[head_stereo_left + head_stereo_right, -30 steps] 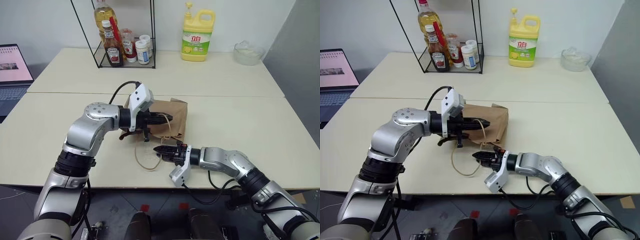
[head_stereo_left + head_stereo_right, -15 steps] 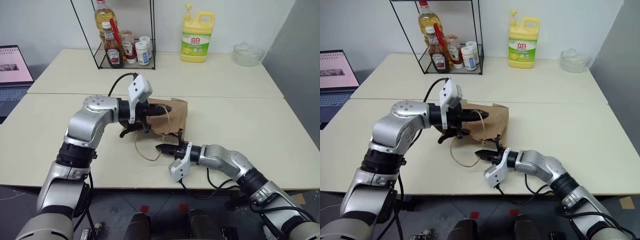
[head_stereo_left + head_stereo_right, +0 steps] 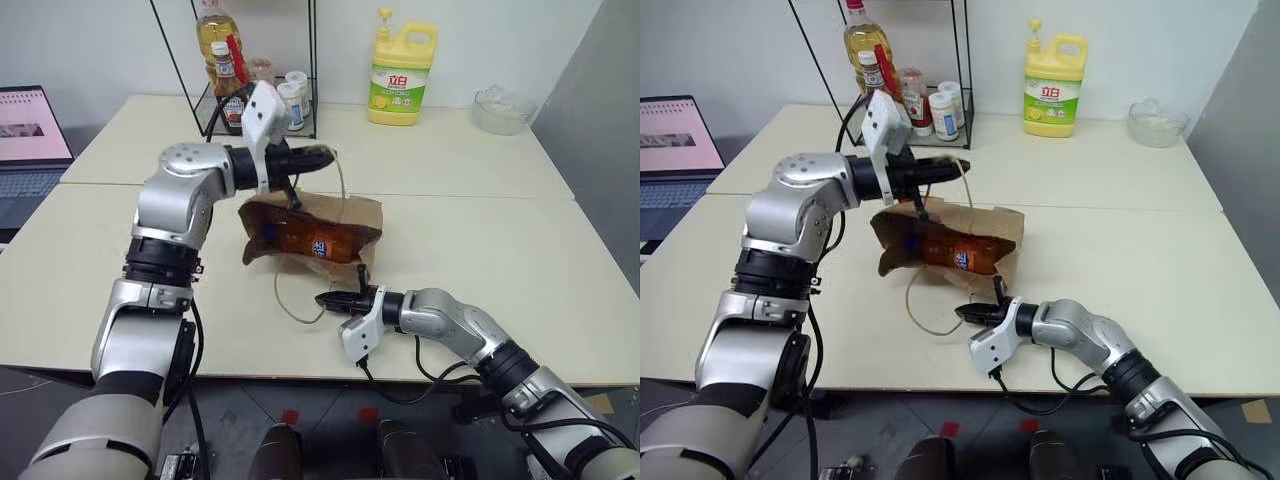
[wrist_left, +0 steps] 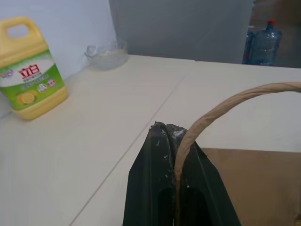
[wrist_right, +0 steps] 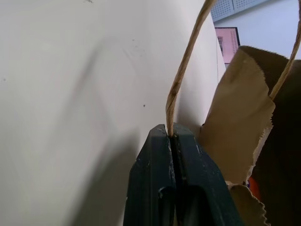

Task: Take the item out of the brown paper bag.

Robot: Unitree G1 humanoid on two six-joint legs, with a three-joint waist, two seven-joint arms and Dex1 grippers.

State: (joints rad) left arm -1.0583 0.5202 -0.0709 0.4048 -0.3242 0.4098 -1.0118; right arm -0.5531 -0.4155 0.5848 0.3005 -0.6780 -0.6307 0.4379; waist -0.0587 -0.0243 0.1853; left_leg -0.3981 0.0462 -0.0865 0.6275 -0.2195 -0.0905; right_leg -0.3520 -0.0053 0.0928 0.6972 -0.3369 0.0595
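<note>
Since the earlier frames the left gripper (image 3: pixel 322 156) had risen, hauling the brown paper bag's (image 3: pixel 350 215) upper side up by one cord handle (image 3: pixel 343 180) so its mouth gaped. Nearest, the right gripper (image 3: pixel 328 299) stayed low at the table's (image 3: pixel 560 270) front, pinched shut on the other handle (image 5: pixel 184 70); its wrist view showed the cord clamped between the fingers. The left wrist view showed its fingers (image 4: pixel 155 183) shut on the cord too. The orange soda bottle (image 3: pixel 310 240) lay inside the bag, between both grippers. Beyond stood a yellow jug (image 3: pixel 402 68).
</note>
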